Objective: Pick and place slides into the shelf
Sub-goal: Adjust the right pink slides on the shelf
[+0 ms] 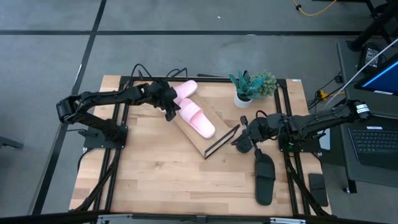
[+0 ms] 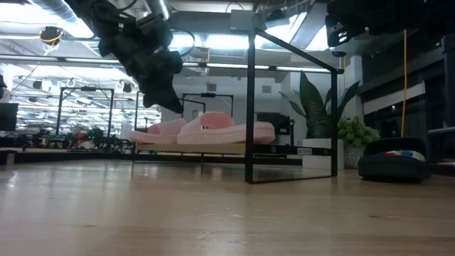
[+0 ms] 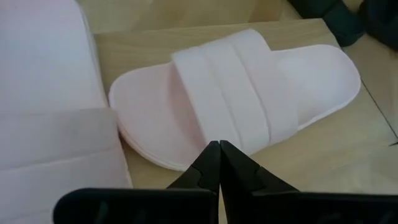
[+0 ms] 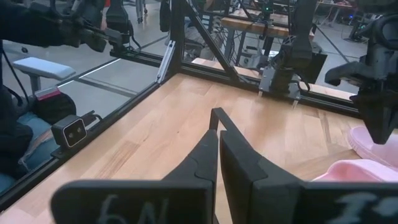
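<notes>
Two pale pink slides [image 1: 198, 119] [image 1: 185, 91] lie side by side, soles down, on the slanted wooden shelf [image 1: 200, 142], which stands on a black wire frame [image 1: 221, 139] in the middle of the table. My left gripper [image 1: 169, 111] is shut and hovers just above them, over the strap of one pink slide [image 3: 236, 93]; in the low view its tip [image 2: 173, 107] stands clear of it. A black slide [image 1: 264, 177] lies sole down near the table's right edge. My right gripper [image 1: 239, 144] [image 4: 217, 121] is shut and empty, beside the shelf's right end.
A potted plant [image 1: 252, 87] stands at the far side, right of the shelf. Black frame rails [image 1: 118, 143] run along the table's left and right sides. Bare tabletop [image 1: 161, 180] lies near and to the left of the shelf.
</notes>
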